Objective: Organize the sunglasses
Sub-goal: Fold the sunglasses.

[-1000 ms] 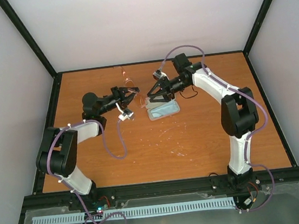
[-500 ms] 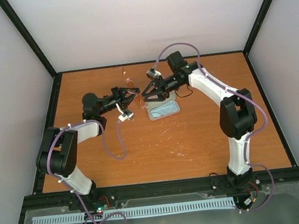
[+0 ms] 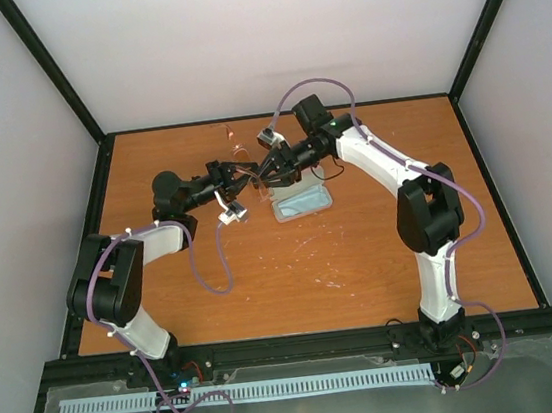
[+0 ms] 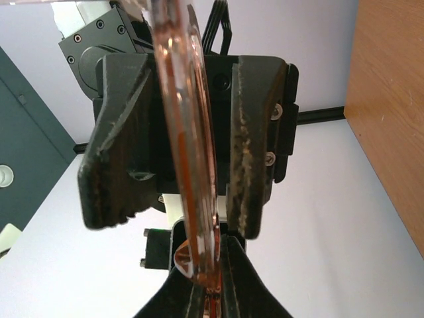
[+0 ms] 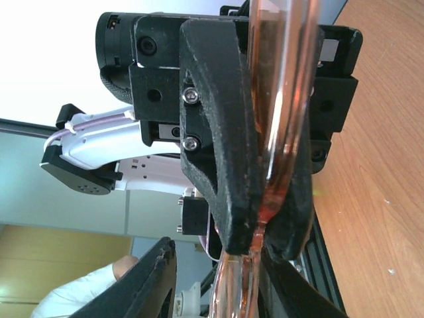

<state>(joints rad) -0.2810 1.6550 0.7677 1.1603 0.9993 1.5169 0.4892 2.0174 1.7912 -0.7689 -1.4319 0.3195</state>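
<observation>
Pale walls and a black frame box in the orange-brown wooden worktop (image 3: 363, 256). From above I see both arms reaching in to meet over its far middle. The left tool (image 3: 241, 173) and the right tool (image 3: 261, 172) point at each other, tip to tip, raised off the wood.

The sunglasses (image 4: 189, 152) hang between them in the air. On the left wrist camera I see them edge-on, an amber lens in a thin reddish frame running from the top of the view down into my own fingertips. The left tool is pressed together on them, pinching the bridge between the lenses. The right wrist camera shows the same pinch from the other side.

The right tool faces it with one finger on each side of the glasses. Its fingers stand partly spread, and I can see a gap between the lens and at least one finger.

A pale oblong case (image 3: 303, 203) lies flat on the worktop near the right tool, light blue across its middle. I cannot tell whether that blue is a cloth.
</observation>
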